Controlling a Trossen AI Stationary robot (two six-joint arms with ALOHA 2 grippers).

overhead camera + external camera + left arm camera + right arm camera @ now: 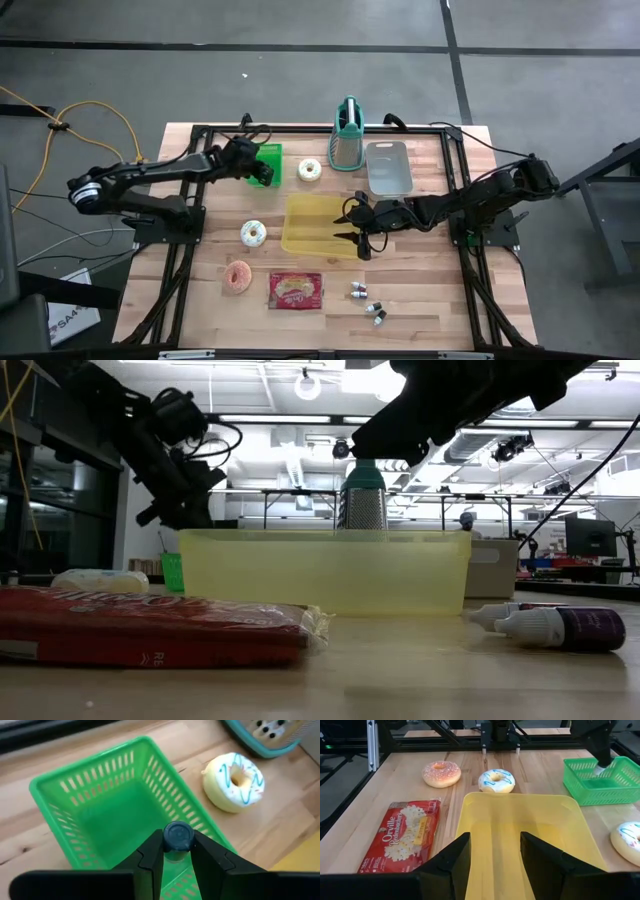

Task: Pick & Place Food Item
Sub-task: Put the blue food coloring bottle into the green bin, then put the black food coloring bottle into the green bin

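Left gripper (177, 857) clamping small bottle (178, 837) — upright, cap up — over green basket (75, 800)

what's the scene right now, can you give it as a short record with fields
left gripper: shut on a small dark-capped bottle, over the green basket
right gripper: open, empty, over the yellow bin
doughnuts: pink one; white ones at and
popcorn packet: flat on the table's front part
other small bottles: four, lying right of the packet
grater: upright at the back, beside a grey tray
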